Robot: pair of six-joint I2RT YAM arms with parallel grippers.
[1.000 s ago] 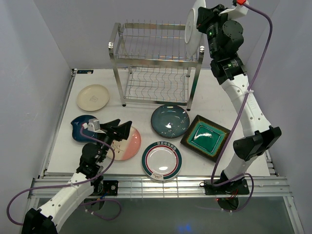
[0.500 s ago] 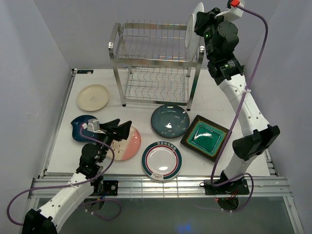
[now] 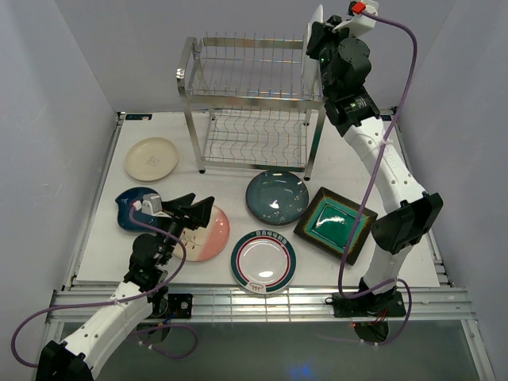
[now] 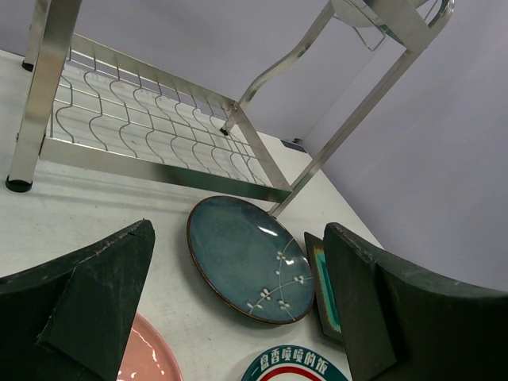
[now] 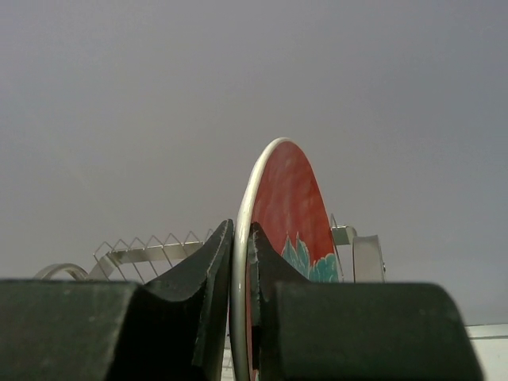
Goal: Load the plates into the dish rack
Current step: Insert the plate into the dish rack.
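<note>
Above the right end of the tall shiny steel wire dish rack [image 3: 252, 79]: a round red-and-teal ceramic plate [image 5: 290, 208], upright on edge, clamped tight at its rim by the right gripper [image 5: 240, 242]. Probably stiff, glazed, slippery, breakable; best gripped deep on the rim. Spread wide and holding nothing: the left gripper [image 3: 194, 208].

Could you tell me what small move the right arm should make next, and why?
Probably lower straight down: the right gripper is shut on the red-and-teal ceramic plate, upright on edge above the top tier of the shiny steel wire dish rack.
</note>
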